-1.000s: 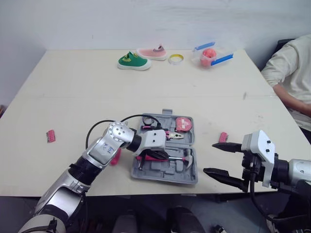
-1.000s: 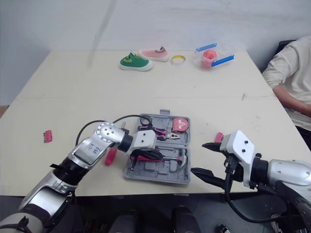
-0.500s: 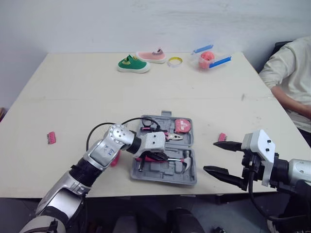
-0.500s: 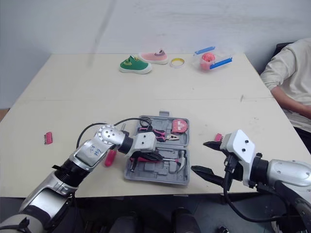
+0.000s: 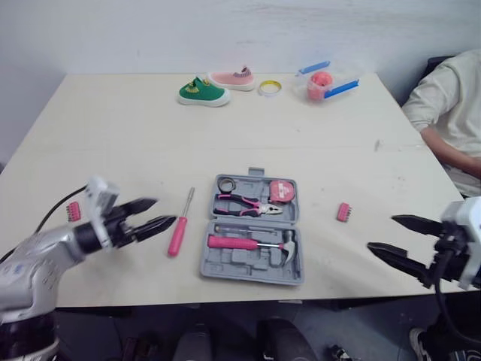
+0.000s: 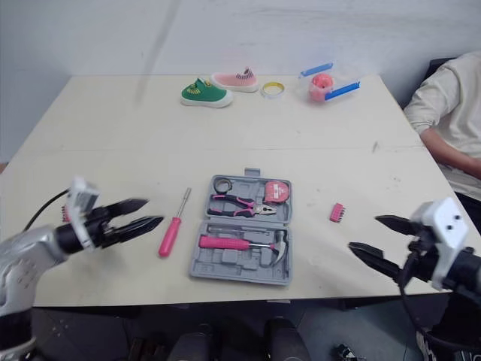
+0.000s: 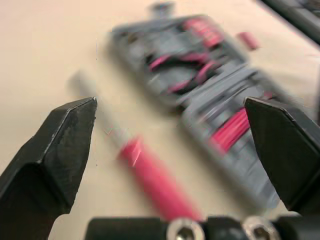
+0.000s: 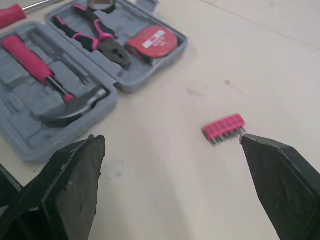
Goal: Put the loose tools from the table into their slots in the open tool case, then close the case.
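Tool case [image 5: 234, 263]: grey, lid open, laid flat at the centre of the frame on the surface [image 5: 113, 135]. Pliers [image 5: 248, 204], tape measure [image 5: 282, 189] and hammer [image 5: 252, 244] are seated in its slots.
Screwdriver [image 5: 178, 232]: pink-handled, left loose just left of the case.
Bit strips, pink: first strip [image 5: 344, 212] is found right of the case, second strip [image 5: 73, 211] near the left edge.
Left claw [image 5: 161, 212]: spread, empty, held at lower left, tips near the screwdriver handle.
Right claw [image 5: 381, 233]: spread, empty, held at lower right.
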Controlling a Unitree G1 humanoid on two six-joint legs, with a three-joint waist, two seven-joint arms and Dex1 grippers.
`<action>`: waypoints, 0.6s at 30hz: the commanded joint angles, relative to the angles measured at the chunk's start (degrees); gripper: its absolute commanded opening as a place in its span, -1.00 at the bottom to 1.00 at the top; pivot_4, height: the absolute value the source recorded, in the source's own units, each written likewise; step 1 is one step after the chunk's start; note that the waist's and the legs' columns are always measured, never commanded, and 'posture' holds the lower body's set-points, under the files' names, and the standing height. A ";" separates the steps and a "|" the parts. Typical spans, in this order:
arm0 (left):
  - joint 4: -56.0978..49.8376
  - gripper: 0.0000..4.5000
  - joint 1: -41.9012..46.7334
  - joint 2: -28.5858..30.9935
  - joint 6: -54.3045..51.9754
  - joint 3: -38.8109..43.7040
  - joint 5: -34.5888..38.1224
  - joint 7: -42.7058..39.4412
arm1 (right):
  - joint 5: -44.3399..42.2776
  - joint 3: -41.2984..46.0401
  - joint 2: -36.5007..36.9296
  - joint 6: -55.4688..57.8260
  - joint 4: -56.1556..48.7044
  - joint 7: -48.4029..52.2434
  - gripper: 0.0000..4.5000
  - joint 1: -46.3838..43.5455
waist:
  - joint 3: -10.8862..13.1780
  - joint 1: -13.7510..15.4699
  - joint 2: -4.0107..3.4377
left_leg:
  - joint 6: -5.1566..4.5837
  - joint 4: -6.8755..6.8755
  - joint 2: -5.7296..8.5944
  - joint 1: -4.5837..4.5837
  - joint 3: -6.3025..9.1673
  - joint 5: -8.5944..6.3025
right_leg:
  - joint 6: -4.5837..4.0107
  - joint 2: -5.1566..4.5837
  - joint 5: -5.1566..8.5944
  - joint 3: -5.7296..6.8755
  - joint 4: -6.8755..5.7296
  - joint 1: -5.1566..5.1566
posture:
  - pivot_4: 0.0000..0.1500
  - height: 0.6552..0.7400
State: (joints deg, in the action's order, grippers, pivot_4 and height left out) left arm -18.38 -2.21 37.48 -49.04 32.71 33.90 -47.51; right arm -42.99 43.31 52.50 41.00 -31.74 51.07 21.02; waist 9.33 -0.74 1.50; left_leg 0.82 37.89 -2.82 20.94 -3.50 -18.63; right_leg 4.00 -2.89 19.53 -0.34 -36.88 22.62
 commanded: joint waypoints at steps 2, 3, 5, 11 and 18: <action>-2.07 0.99 -8.76 -1.19 2.52 13.60 0.76 4.47 | 4.45 4.05 1.34 -4.24 7.94 3.84 1.00 1.15 | 0.01 0.11 0.01 | -0.04 -0.02 0.05 -0.04 -0.01 -0.08 | -0.04 -0.13 0.02 0.06 0.02 -0.02 | 1.00 1.00; -2.34 0.99 -10.01 -1.36 2.88 14.53 1.32 4.59 | 5.22 3.84 1.63 -5.04 9.21 4.59 1.00 1.11 | 0.01 0.27 0.01 | -0.08 -0.03 0.11 -0.06 -0.01 -0.12 | -0.08 -0.21 0.04 0.10 0.02 -0.03 | 1.00 1.00; -3.93 0.99 -12.46 -1.66 4.29 14.84 1.31 4.69 | 6.90 1.67 2.96 -7.14 12.91 5.83 1.00 -1.03 | 0.02 0.61 -0.03 | -0.11 -0.07 0.19 -0.11 -0.02 -0.14 | -0.14 -0.34 0.08 0.14 0.04 -0.06 | 1.00 1.00; -7.11 0.99 -13.61 -9.04 5.37 17.31 0.77 16.84 | 4.30 -10.62 6.06 -7.05 12.65 7.26 1.00 -16.94 | 0.12 0.10 -0.18 | -0.18 -0.45 0.34 -0.38 -0.16 -0.12 | -0.21 -0.54 0.12 0.08 0.11 -0.14 | 1.00 1.00; -10.17 0.99 -10.58 -13.98 4.66 13.85 -5.96 34.37 | -4.44 -26.60 3.38 -2.86 6.90 7.80 1.00 -43.77 | 0.40 -1.03 -0.21 | 0.07 -0.71 0.25 -0.48 -0.13 0.06 | -0.20 -0.29 0.12 0.10 -0.01 -0.06 | 1.00 1.00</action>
State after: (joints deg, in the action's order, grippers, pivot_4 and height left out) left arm -26.34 -13.76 23.48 -44.66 46.41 29.42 -16.94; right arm -43.32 18.00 56.32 36.60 -22.72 58.52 -19.04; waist 9.73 -1.77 1.29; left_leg 0.91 37.19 -2.59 20.45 -3.63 -18.56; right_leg 3.82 -3.16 19.64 -0.24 -36.91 22.54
